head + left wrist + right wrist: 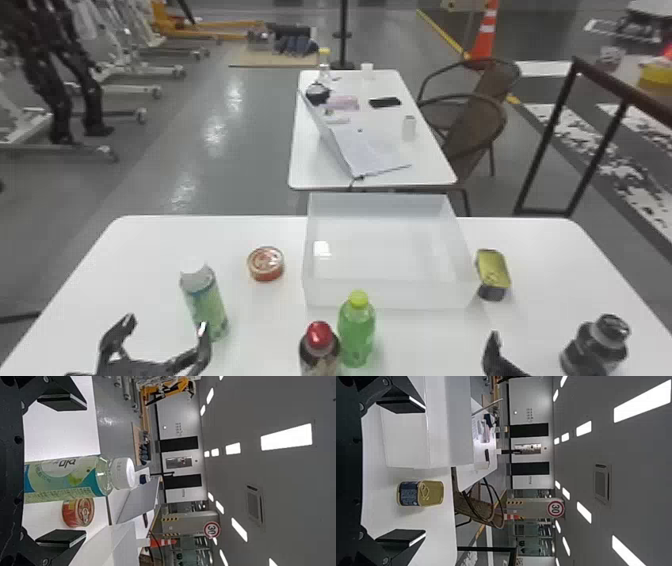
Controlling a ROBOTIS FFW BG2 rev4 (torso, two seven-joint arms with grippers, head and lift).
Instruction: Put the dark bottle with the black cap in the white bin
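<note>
A gold-topped rectangular tin (492,272) sits between the dark bottle with the black cap (595,347), at the right of the white tabletop (150,240), and the white bin (390,295); left of the bin, a round red can (266,265); three other bottles: white-capped pale green (207,305), lime-capped green (357,330), red-capped dark (320,350); left gripper (166,324) and right gripper (500,357) point forward, each with jaws apart, clamped on nothing.
</note>
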